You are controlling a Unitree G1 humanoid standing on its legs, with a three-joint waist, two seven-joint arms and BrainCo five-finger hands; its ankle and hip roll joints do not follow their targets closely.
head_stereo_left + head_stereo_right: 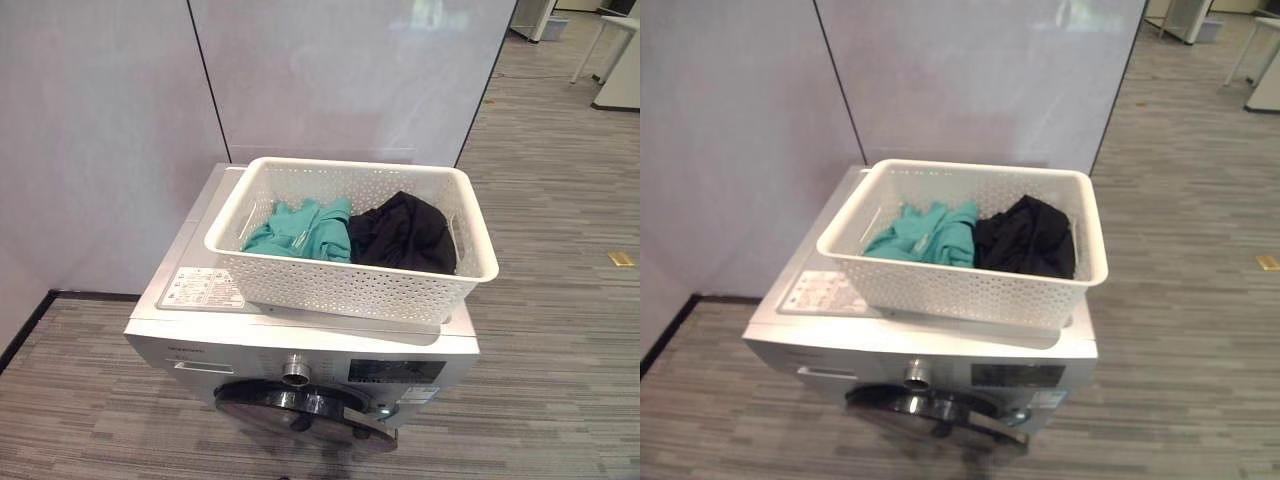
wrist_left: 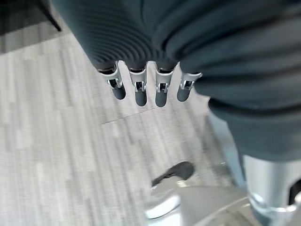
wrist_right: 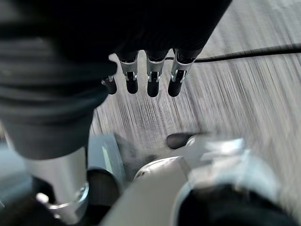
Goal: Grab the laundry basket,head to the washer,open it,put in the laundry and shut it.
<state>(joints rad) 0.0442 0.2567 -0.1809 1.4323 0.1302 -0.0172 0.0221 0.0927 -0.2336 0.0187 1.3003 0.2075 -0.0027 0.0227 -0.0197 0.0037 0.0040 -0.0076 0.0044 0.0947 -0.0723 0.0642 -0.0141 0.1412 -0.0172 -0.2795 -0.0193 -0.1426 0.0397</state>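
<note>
Two garments lie in the laundry basket (image 1: 352,280): a teal garment (image 1: 300,230) and a black garment (image 1: 402,232) just beside it, touching. Landmark for all placements: the washer (image 1: 300,345).

Basket: rests on top of the washer, turned slightly askew to the washer's edges. Its near right corner reaches past the washer's right edge, but only with the rim; the whole base looks supported.
Washer door (image 1: 300,408): on the washer's front, below the control knob (image 1: 296,371). It stands open, swung out from the front.
Left hand (image 2: 146,87): seen in the left wrist view hanging over the floor (image 2: 56,141), fingers straight and slack, grasping nothing.
Right hand (image 3: 141,77): same in the right wrist view, fingers relaxed over the floor, empty. Neither hand is near the washer.

Step judged: basket delivered; loading the garments comes next.

Risks:
- Overhanging basket corner; a knock from an arm reaching for the door could tip or slide it off the washer's right side.
- Door sits low on the washer's front, so the reach means bending; the head camera may lose the handle.
- Garments are touching; lifting one may drag the other over the basket rim onto the floor.
</note>
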